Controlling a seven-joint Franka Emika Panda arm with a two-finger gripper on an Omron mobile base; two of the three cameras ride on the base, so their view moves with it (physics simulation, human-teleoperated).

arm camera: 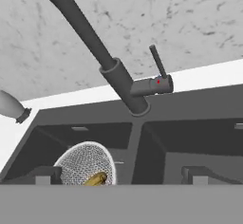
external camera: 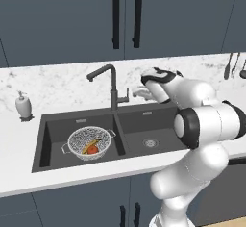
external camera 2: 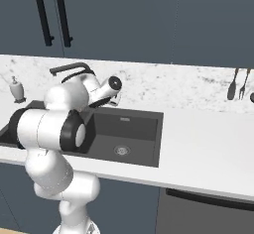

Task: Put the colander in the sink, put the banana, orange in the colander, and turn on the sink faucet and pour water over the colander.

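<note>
The silvery perforated colander [external camera: 78, 138] sits in the large left basin of the dark grey sink [external camera: 48, 139]. In it lie the yellow banana [external camera: 91, 145] and the reddish orange [external camera: 94, 150]. The dark sink faucet [external camera: 113, 89] rises behind the divider, its spout out over the left basin. My gripper [external camera: 138, 93] hovers open just right of the faucet's side lever [external camera: 126, 96], at about its height. In the hand view the lever [arm camera: 158, 63] points up, the colander [arm camera: 80, 161] and the banana [arm camera: 97, 179] are low left, and the gripper [arm camera: 121, 176] holds nothing.
A white soap dispenser [external camera: 23, 106] stands on the counter left of the sink. Utensils [external camera: 232, 66] hang on the marble wall at far right. The small right basin [external camera: 150, 143] has a steel drain. Dark cabinets with black handles [external camera: 126, 17] hang above.
</note>
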